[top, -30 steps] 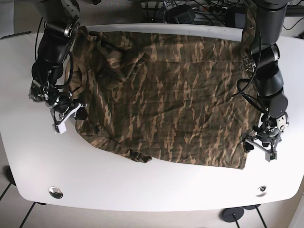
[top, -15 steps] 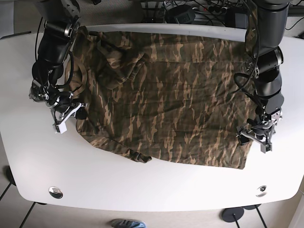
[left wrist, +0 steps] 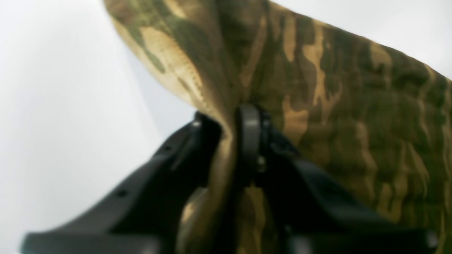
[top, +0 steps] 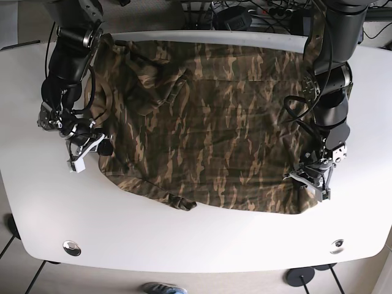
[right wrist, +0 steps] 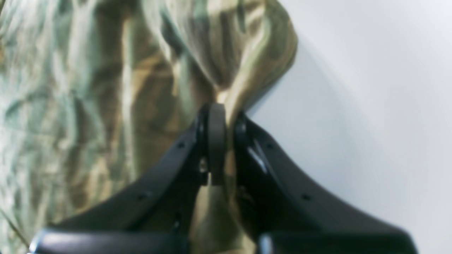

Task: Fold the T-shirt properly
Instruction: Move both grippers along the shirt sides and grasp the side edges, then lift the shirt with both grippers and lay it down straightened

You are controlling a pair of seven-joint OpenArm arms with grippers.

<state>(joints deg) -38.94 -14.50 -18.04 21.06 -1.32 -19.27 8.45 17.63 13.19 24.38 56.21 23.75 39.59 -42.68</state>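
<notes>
Bare table point(top: 202, 239) along near edge: open passage (T-shirt point(top: 214, 122) covers middle, cables point(top: 245, 12) behind).

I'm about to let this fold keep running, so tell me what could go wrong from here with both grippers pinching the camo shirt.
The left gripper pinches only a thin edge of the T-shirt; the hem could slip free mid-fold. The right gripper holds a bunched wad, so wrinkles may get folded in. A sleeve lies crumpled at the near edge and could end up trapped inside the fold.
</notes>
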